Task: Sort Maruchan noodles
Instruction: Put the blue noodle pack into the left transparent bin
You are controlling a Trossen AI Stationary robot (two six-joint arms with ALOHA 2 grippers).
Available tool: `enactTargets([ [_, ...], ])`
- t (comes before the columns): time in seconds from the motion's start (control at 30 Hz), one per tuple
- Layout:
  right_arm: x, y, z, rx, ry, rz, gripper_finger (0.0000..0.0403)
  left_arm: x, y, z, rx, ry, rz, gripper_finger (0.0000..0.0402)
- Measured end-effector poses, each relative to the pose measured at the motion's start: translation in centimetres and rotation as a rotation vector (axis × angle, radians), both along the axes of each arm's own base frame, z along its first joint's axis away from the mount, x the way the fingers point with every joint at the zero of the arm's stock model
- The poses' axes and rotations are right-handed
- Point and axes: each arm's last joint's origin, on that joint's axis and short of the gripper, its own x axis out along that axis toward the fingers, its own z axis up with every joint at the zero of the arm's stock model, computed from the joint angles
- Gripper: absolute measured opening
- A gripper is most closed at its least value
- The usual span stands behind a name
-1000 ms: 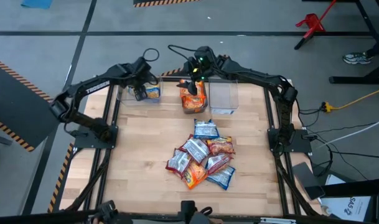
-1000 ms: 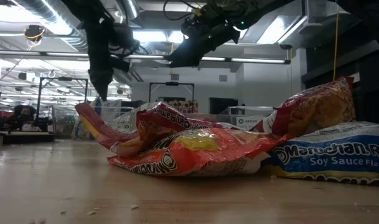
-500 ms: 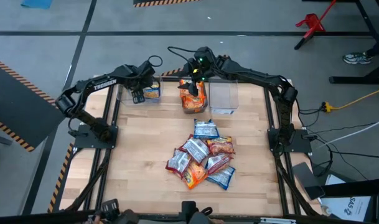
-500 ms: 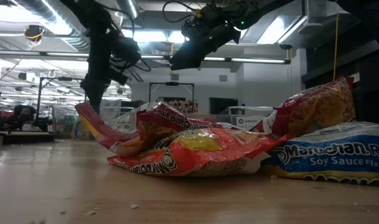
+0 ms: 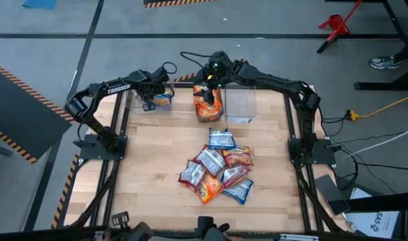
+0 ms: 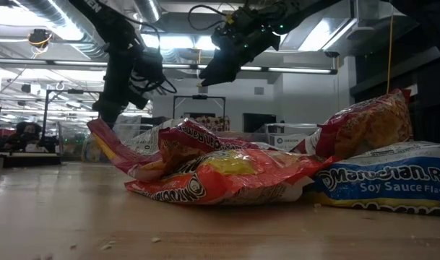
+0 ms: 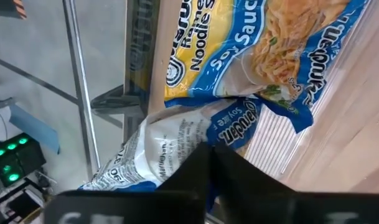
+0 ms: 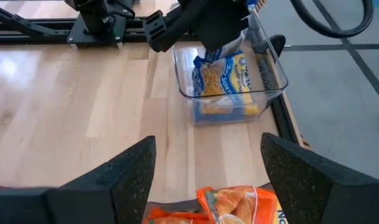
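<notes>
Packets heaped lower-centre of the tabletop: light, crinkly, slippery film, noodle brick brittle, so pinch a sealed edge. Farther back, upper left, left claw clenched, empty, over blue packets in a bin. Right claw spread above the orange bin.

Blue packet, low view, 4 o'clock: "Maruchan Ra…", "Soy Sauce Flavor"
Orange packet, low view, centre: part of a Maruchan logo
Bin packets, left wrist view: "Ramen Noodle S…", "Soy Sauc…"
Left arm, high view, 10 o'clock: "TROSSEN"
</notes>
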Motion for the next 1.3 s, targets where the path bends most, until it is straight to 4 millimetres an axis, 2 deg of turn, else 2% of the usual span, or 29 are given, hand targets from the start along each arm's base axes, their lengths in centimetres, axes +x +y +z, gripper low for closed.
enactTargets([
  [0.23, 0.0, 0.0, -0.1, 0.005, 0.007, 0.0, 0.0278, 0.0, -1.1, 0.2, -0.058, 0.054, 0.019, 0.0001],
  [0.43, -0.1, 0.0, -0.1, 0.008, 0.013, 0.0, 0.0278, 0.4, -2.6, 2.3, -0.146, 0.099, 0.048, 0.0001],
  [0.63, -0.1, 0.0, -0.1, 0.009, 0.012, 0.001, 0.0278, 1.0, -2.6, 3.8, -0.156, 0.057, 0.043, 0.0],
  [0.73, -0.1, 0.1, -0.1, 0.01, 0.013, 0.002, 0.0278, 1.0, -2.1, 2.9, -0.234, 0.026, 0.07, 0.0],
  [0.9, -0.1, 0.1, -0.2, 0.014, 0.02, 0.002, 0.0278, 1.2, -1.5, 0.8, -0.331, 0.092, 0.119, 0.0],
  [1.0, -0.1, 0.1, -0.2, 0.014, 0.02, 0.002, 0.0278, 1.8, -0.7, -0.3, -0.292, 0.113, 0.118, 0.0001],
  [1.13, -0.1, 0.1, -0.2, 0.014, 0.02, 0.002, 0.0278, 2.5, 0.3, -1.1, -0.243, 0.051, 0.104, 0.0004],
  [1.3, -0.1, 0.1, -0.2, 0.007, 0.028, 0.01, 0.0278, 3.2, 1.2, -1.0, -0.109, 0.048, 0.081, 0.0006],
])
